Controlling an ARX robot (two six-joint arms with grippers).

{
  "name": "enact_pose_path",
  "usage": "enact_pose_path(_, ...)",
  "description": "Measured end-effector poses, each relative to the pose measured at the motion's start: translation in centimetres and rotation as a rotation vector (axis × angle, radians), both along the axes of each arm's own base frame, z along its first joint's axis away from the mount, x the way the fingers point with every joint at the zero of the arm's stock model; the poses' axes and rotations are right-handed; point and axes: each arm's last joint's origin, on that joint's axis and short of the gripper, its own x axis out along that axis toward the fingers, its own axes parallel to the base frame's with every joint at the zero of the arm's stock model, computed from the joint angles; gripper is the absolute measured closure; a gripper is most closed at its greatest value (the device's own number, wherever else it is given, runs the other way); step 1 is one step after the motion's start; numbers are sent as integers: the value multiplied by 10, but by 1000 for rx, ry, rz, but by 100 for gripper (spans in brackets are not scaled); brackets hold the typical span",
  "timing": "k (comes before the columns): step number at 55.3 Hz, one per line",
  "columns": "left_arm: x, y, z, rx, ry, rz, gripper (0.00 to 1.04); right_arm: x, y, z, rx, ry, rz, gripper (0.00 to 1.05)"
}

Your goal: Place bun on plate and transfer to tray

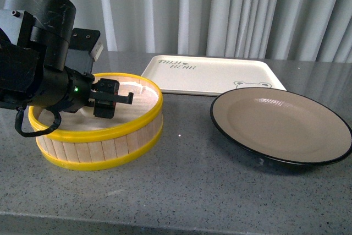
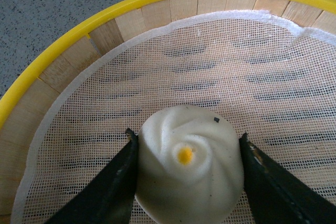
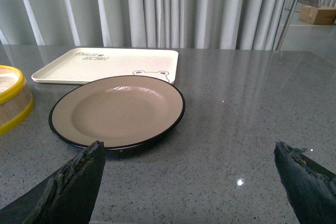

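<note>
The cream-white bun, pleated with a yellow dot at its top, sits on the white mesh inside the steamer basket. My left gripper is shut on it, one black finger pressing each side. From the front, the left gripper reaches down into the basket and the bun is hidden behind it. The plate, beige with a black rim, lies empty at the right. Behind it lies the cream tray with a bear face. My right gripper hangs open over bare table in front of the plate.
The yellow-rimmed wooden steamer basket stands at the left, its rim rising around the gripper. Grey curtains hang behind the grey speckled table. A stand and a box show at the far right.
</note>
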Motion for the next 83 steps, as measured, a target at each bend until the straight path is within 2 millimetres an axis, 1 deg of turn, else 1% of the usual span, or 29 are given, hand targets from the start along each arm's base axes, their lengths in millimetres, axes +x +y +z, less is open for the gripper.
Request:
enact_pose_path(2, 0, 0, 0, -3, 1, -5, 64, 0, 0, 0, 0, 0, 0, 8)
enact_pose_path(3, 0, 0, 0, -3, 1, -6, 68, 0, 0, 0, 0, 0, 0, 8)
enact_pose_path(4, 0, 0, 0, -3, 1, -6, 68, 0, 0, 0, 0, 0, 0, 8)
enact_pose_path(13, -1, 0, 5, -12, -12, -15, 91, 0, 0, 0, 0, 0, 0, 8)
enact_pose_path(19, -3, -2, 14, -26, -29, -22, 100, 0, 0, 0, 0, 0, 0, 8)
enact_pose_path(24, -6, -5, 25, -39, -53, -37, 100, 0, 0, 0, 0, 0, 0, 8)
enact_pose_path(27, -11, -9, 37, -51, -74, -56, 100, 0, 0, 0, 0, 0, 0, 8)
enact_pose_path(28, -11, -10, 37, -52, -75, -58, 100, 0, 0, 0, 0, 0, 0, 8)
enact_pose_path(34, -20, -23, 54, -75, -104, -107, 100, 0, 0, 0, 0, 0, 0, 8)
enact_pose_path(42, -37, -52, 73, -101, -132, -198, 100, 0, 0, 0, 0, 0, 0, 8)
enact_pose_path(49, -57, -86, 86, -121, -155, -307, 100, 0, 0, 0, 0, 0, 0, 8)
enact_pose_path(54, -83, -129, 88, -125, -159, -428, 100, 0, 0, 0, 0, 0, 0, 8)
enact_pose_path(56, -91, -143, 86, -118, -154, -462, 100, 0, 0, 0, 0, 0, 0, 8)
enact_pose_path(57, -92, -145, 85, -117, -154, -469, 100, 0, 0, 0, 0, 0, 0, 8)
enact_pose_path(58, -95, -151, 85, -116, -152, -498, 100, 0, 0, 0, 0, 0, 0, 8)
enact_pose_path(64, -98, -173, 79, -87, -158, -505, 100, 0, 0, 0, 0, 0, -1, 8)
enact_pose_path(68, -95, -190, 72, -77, -158, -533, 100, 0, 0, 0, 0, 0, 0, 8)
enact_pose_path(73, -93, -206, 65, -74, -148, -551, 100, 0, 0, 0, 0, 0, 0, 8)
enact_pose_path(78, -84, -225, 60, -79, -142, -570, 100, 0, 0, 0, 0, 0, 0, 8)
enact_pose_path(83, -73, -236, 57, -81, -143, -572, 100, 0, 0, 0, 0, 0, 0, 8)
